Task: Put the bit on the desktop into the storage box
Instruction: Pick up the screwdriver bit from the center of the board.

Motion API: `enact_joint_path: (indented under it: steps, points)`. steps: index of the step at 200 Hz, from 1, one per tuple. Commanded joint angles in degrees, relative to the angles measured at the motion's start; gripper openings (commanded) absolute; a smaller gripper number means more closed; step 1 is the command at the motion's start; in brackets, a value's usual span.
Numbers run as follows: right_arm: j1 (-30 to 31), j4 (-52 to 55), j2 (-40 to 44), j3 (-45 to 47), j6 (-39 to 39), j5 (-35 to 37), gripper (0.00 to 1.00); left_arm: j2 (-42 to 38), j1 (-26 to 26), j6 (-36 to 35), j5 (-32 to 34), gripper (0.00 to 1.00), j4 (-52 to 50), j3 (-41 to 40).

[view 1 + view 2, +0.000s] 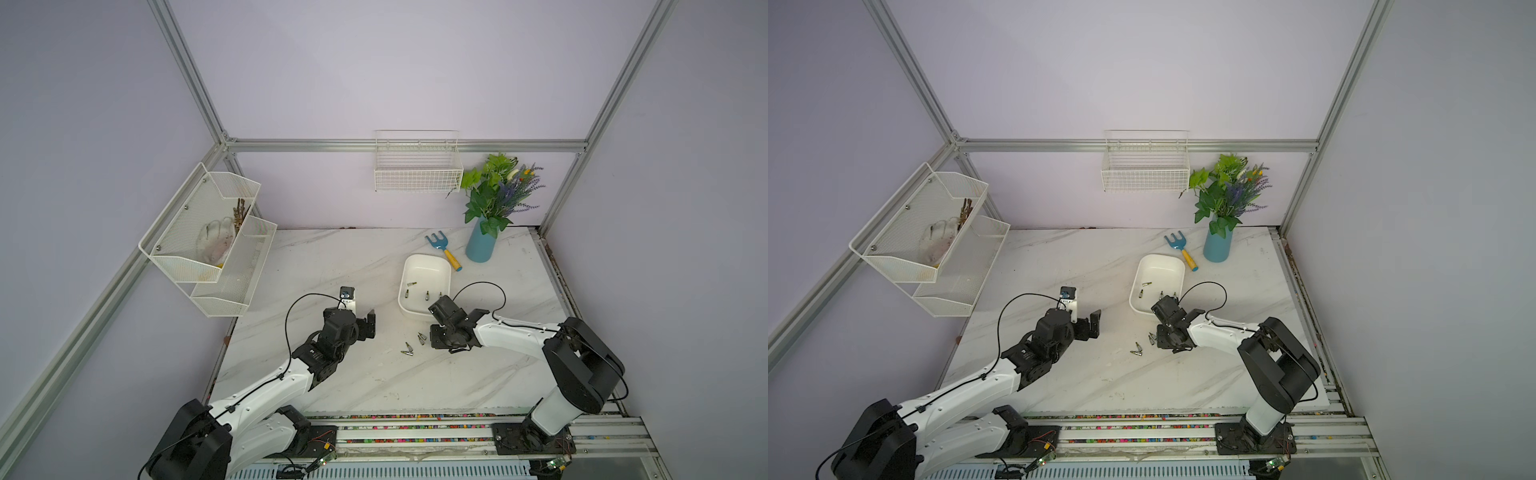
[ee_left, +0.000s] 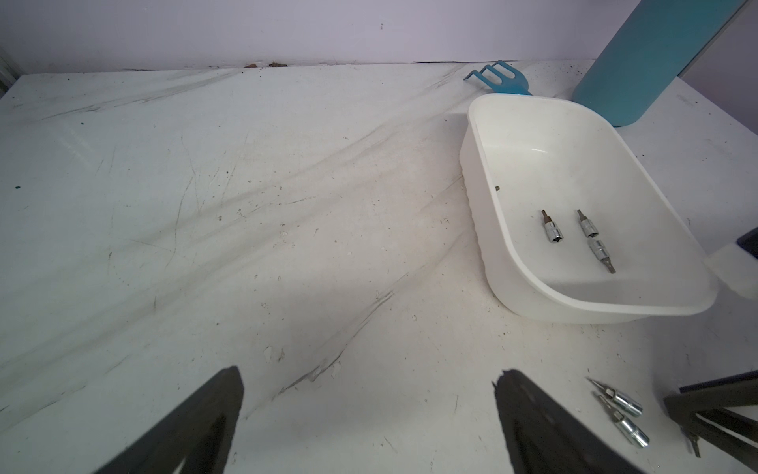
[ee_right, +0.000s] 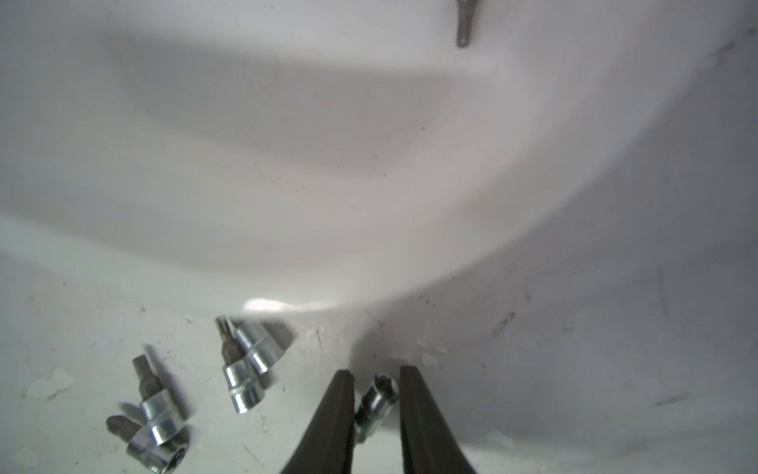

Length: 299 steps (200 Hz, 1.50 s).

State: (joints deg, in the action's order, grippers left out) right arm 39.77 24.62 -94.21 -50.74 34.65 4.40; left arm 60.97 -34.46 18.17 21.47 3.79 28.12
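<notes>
The right tool point(image 3: 375, 369) is down on the tabletop point(image 1: 332, 257) with its jaws narrow on either side of one bit point(image 3: 375, 404), which lies flat between the fingers; whether they pinch it or merely flank it I cannot tell. Coming in low and along the bit's length probably makes sense, since so small and round a piece would roll away from a sideways nudge. The storage box point(image 2: 488, 230) sits just at 12 o'clock of this tool in both top views, so the carry should be short, and bits in the box point(image 2: 551, 227) show where this one belongs. The other loose bits point(image 3: 246, 365) lie near, at 9 o'clock of the right tool. The left tool point(image 2: 369, 373) is at their 9 o'clock, jaws wide and empty, likely parked clear
</notes>
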Motion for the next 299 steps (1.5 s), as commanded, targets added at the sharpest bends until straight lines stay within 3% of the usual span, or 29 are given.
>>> enact_joint_path:
  steps: [1,111,161,237,299]
  points:
    - [0.91,5.12,-0.77,-1.52,-1.9,2.98,0.23,0.03,0.22,-0.95,0.33,1.0,2.4,0.45]
    - [2.47,9.99,-4.32,-4.23,-3.97,5.61,0.21,-0.24,0.2,-1.03,0.53,1.0,2.34,0.44]
    - [2.52,10.36,-6.0,-4.63,-4.6,5.18,0.13,-0.37,0.23,-0.98,0.58,1.0,2.28,0.37]
    - [2.42,11.13,3.38,-5.06,-4.11,6.9,0.13,-0.41,0.21,-0.99,0.59,1.0,2.33,0.36]
    - [0.85,10.64,10.68,-9.9,-4.54,12.73,0.13,-0.24,0.2,-1.02,0.45,1.0,2.45,0.36]
